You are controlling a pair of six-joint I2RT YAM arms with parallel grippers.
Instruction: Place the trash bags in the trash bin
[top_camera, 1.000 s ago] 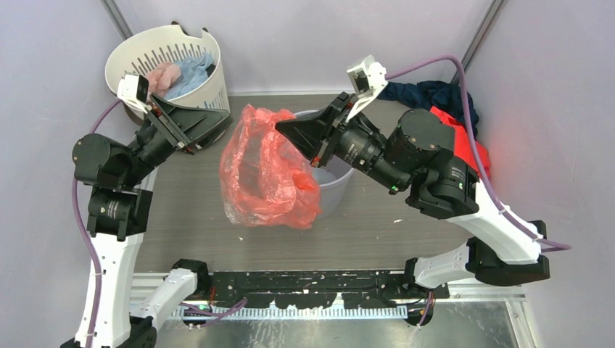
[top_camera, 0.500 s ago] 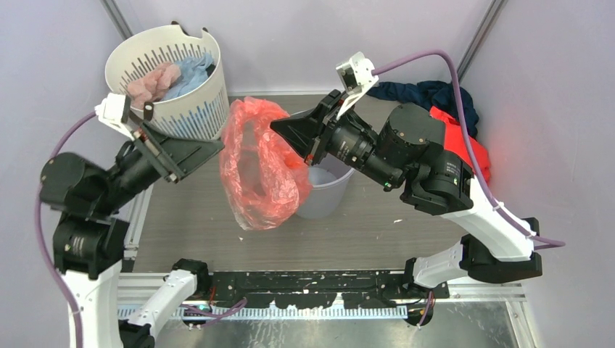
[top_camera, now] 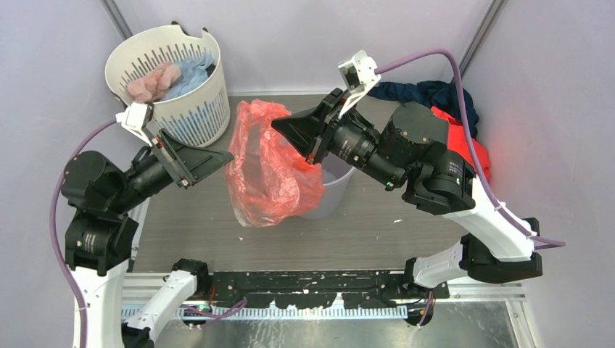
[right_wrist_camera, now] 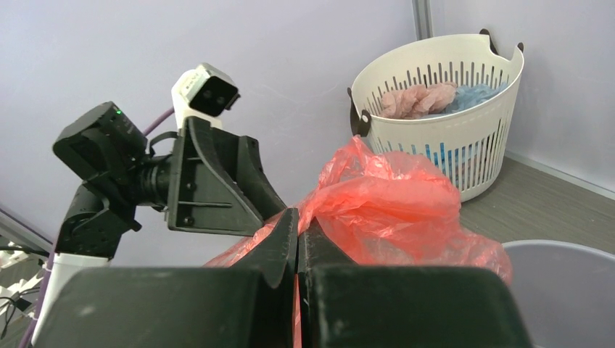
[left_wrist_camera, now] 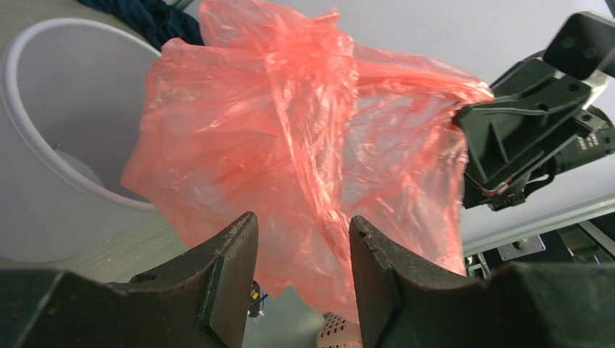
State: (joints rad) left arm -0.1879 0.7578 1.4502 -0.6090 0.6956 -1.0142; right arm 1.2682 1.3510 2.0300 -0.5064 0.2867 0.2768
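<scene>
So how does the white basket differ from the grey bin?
The white basket has slotted walls and handles; the grey bin has smooth walls. The basket holds a pink cloth and a blue cloth; the bin is partly hidden by the red bag. Both are round and open-topped.

Bright even light, soft shadows; sharp

The trash bag (top_camera: 268, 170) hangs at the bin's (top_camera: 339, 190) left rim — basket (top_camera: 181, 109) behind left, clothes heap (top_camera: 435, 94) behind right.

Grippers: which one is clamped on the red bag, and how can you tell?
The right gripper: it is shut on the red bag, while the left gripper stands open.
</scene>
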